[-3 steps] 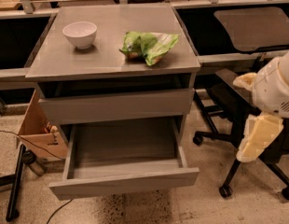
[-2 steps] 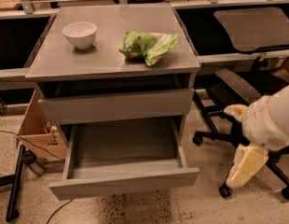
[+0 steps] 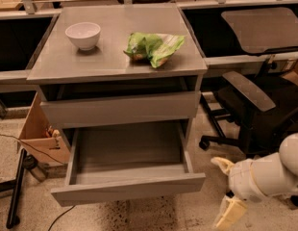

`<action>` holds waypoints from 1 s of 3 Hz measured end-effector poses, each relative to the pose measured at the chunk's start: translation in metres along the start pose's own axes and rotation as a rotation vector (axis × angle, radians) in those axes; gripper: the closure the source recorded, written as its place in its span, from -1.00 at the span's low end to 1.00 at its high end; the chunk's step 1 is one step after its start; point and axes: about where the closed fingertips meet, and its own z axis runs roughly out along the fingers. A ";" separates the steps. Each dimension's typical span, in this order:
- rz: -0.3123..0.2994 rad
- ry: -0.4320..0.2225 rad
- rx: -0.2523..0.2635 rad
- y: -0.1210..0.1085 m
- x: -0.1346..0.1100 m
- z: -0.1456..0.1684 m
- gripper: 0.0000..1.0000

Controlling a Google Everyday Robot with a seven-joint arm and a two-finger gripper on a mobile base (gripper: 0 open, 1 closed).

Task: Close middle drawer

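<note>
The arm (image 3: 271, 174) is glossy white, built of 2 rounded, bulbous segments that meet at a narrow darker seam. At its end, low in the right corner of the view, the gripper (image 3: 229, 213) is a paler cream-yellow, blocky and tapered. Another cream tab (image 3: 221, 163) juts from the wrist, perhaps padding.

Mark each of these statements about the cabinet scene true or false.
1. The middle drawer is pulled out. True.
2. A white bowl sits inside that drawer. False: the white bowl stands on the cabinet top.
3. The pincer is low at the right of the drawer's front, apart from it. True.
4. A green bag lies on the floor. False: the green bag lies on the cabinet top, right of the bowl.
</note>
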 end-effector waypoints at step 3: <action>0.051 -0.183 -0.075 0.000 0.045 0.107 -1.00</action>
